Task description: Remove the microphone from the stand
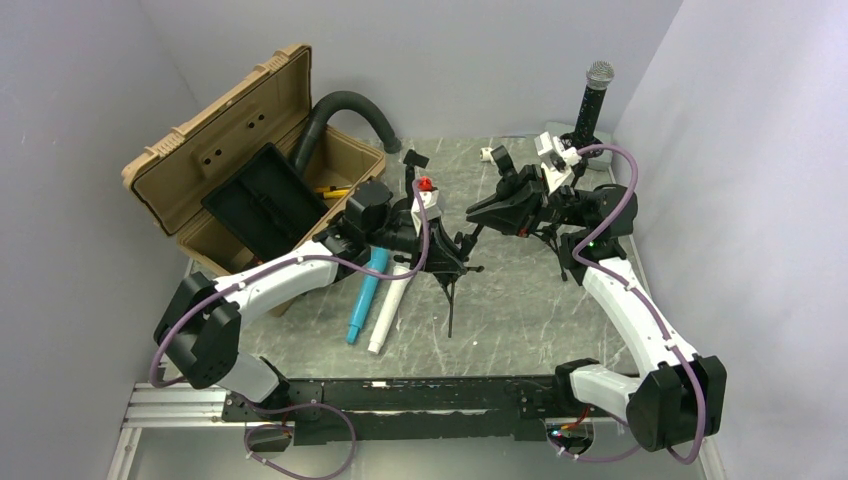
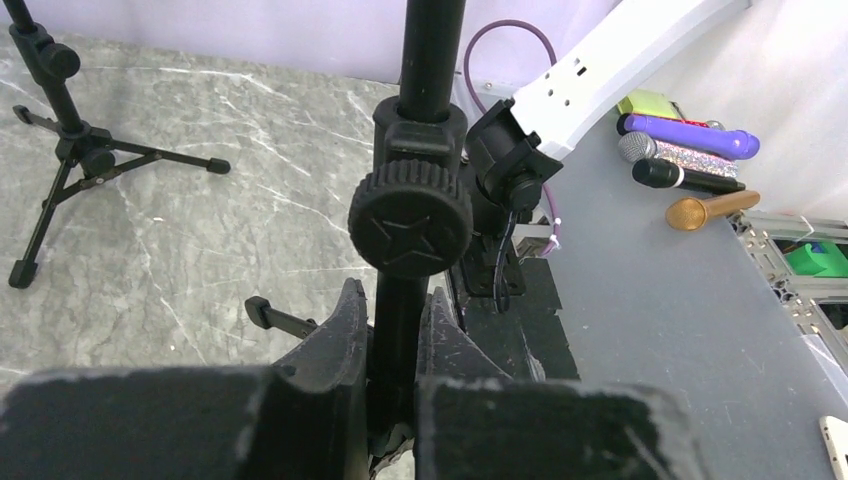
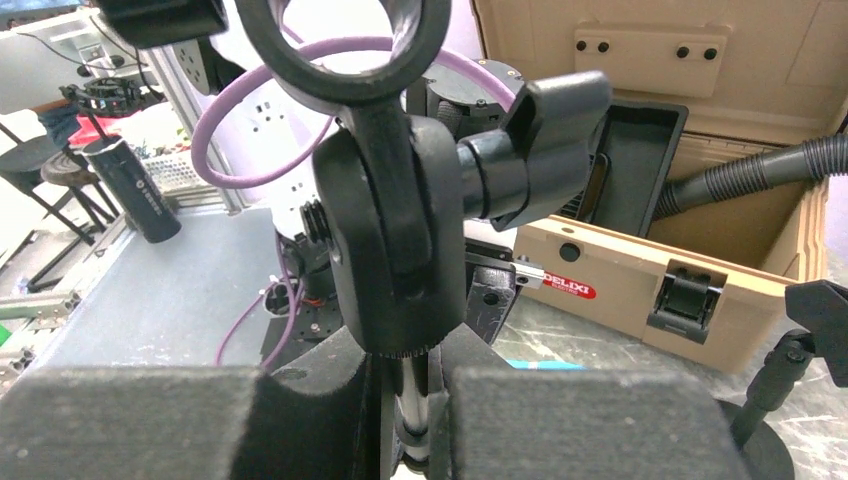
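Observation:
A black microphone stand [image 1: 452, 262] hangs tilted between both grippers at the table's middle. My left gripper [image 2: 392, 300] is shut on its pole [image 2: 398, 330], just below the round clamp knob [image 2: 410, 222]; it also shows as the left gripper [image 1: 438, 252] in the top view. My right gripper [image 3: 410, 350] is shut on the thin upper rod under the clip joint [image 3: 395, 240]. The clip ring [image 3: 340, 50] holds nothing. A black microphone [image 1: 596, 98] with a silver head stands upright at the back right. A blue microphone [image 1: 366, 293] and a white one [image 1: 390, 305] lie on the table.
An open tan case [image 1: 200, 150] with a black tray and a black hose [image 1: 345, 108] fills the back left. A second tripod stand [image 2: 62, 150] stands beyond the held one. Several microphones [image 2: 690, 150] lie together at the upper right of the left wrist view. Grey walls close both sides.

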Action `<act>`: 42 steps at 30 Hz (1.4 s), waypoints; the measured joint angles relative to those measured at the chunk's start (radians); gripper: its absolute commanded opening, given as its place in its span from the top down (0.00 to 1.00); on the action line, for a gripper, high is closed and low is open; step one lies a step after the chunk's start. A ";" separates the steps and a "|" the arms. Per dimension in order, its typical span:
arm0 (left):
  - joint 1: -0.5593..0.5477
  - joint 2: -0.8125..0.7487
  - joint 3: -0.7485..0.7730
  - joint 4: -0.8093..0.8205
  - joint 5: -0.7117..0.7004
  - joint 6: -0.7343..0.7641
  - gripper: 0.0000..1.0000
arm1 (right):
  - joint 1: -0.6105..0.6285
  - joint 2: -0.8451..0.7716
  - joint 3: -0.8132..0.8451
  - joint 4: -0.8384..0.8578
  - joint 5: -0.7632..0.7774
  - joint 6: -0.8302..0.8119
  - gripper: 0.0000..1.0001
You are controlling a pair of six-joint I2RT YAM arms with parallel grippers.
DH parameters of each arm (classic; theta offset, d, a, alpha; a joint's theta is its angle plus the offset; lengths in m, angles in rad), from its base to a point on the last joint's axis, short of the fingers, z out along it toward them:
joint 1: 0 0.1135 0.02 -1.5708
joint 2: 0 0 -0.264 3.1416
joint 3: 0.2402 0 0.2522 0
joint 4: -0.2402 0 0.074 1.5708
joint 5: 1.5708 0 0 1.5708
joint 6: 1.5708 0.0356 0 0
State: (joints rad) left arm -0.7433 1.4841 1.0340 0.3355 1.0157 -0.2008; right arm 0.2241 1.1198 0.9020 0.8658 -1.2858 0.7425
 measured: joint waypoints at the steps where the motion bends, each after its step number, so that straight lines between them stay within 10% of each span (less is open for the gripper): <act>1: 0.000 0.000 0.001 0.000 0.001 0.000 1.00 | 0.000 0.000 0.000 -0.001 0.000 -0.002 0.90; 5: 0.000 0.000 0.001 -0.004 -0.002 -0.002 1.00 | 0.000 -0.005 0.000 -0.037 0.012 -0.023 0.53; 11: 0.000 -0.010 0.000 -0.008 -0.013 -0.013 1.00 | 0.000 -0.035 -0.010 -0.164 0.058 -0.128 0.32; 42: 0.050 -0.079 -0.054 0.108 -0.107 -0.161 1.00 | 0.029 -0.026 -0.132 -0.290 0.111 -0.249 0.35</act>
State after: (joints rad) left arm -0.6933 1.4055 0.9798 0.4435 0.9085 -0.3618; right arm 0.2531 1.0939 0.7696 0.5758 -1.1744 0.4934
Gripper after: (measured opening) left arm 0.201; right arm 0.663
